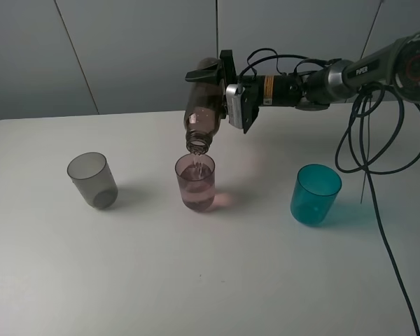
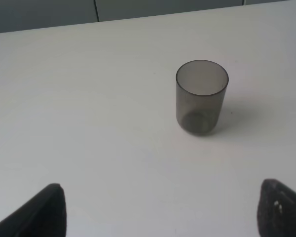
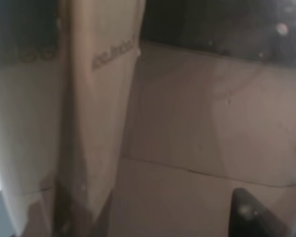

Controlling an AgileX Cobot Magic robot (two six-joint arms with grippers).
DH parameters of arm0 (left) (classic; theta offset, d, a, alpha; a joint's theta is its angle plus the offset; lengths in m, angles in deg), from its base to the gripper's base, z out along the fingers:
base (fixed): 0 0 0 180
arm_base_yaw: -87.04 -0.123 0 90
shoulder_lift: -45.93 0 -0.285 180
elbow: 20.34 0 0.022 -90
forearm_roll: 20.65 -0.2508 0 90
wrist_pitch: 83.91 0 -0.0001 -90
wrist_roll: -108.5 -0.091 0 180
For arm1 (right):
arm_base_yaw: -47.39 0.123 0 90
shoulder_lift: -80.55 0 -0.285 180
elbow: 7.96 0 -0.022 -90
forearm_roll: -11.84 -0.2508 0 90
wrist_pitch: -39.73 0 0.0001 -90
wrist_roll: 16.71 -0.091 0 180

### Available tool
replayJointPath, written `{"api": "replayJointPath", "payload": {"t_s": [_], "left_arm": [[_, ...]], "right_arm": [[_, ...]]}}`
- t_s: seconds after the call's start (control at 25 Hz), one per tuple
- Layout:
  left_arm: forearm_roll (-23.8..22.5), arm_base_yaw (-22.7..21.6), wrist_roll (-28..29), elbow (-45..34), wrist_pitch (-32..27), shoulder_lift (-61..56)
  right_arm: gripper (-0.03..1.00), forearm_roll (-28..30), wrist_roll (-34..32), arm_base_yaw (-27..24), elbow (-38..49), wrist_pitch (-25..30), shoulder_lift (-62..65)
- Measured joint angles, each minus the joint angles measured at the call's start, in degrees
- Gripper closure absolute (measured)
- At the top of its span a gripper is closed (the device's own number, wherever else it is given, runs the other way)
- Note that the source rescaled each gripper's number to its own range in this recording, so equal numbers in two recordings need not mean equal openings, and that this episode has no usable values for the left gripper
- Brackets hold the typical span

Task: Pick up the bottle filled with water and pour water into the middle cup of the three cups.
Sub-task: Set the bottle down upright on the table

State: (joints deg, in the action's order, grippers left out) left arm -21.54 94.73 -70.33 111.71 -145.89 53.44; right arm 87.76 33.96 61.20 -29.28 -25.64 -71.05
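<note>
My right gripper point(image 1: 213, 91) is shut on the smoky brown bottle point(image 1: 201, 112), which is tipped neck-down above the middle cup point(image 1: 195, 183), the pale pink one. A thin stream of water runs from the bottle's mouth into that cup, which holds some water. The smoky grey cup point(image 1: 92, 180) stands to the left and the teal-blue cup point(image 1: 315, 194) to the right. In the right wrist view the bottle point(image 3: 98, 123) fills the picture up close. In the left wrist view my left gripper point(image 2: 160, 212) is open and high over the table, with the grey cup point(image 2: 201, 97) well ahead of it.
The cups stand in a row on a white table point(image 1: 196, 280). Black cables point(image 1: 364, 140) hang from the right arm down across the table's right side. A grey wall runs behind the table.
</note>
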Motion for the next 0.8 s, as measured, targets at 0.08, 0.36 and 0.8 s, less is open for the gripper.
{"api": "replayJointPath", "payload": {"t_s": [0.08, 0.36, 0.8], "left_arm": [[0.0, 0.0, 0.0, 0.0, 0.0, 0.0], [0.0, 0.0, 0.0, 0.0, 0.0, 0.0], [0.0, 0.0, 0.0, 0.0, 0.0, 0.0]], "right_arm": [[0.91, 0.0, 0.0, 0.0, 0.0, 0.0, 0.0], [0.91, 0.11, 0.0, 0.0, 0.0, -0.11, 0.1], [0.91, 0.11, -0.91, 0.0, 0.0, -0.22, 0.19]]}}
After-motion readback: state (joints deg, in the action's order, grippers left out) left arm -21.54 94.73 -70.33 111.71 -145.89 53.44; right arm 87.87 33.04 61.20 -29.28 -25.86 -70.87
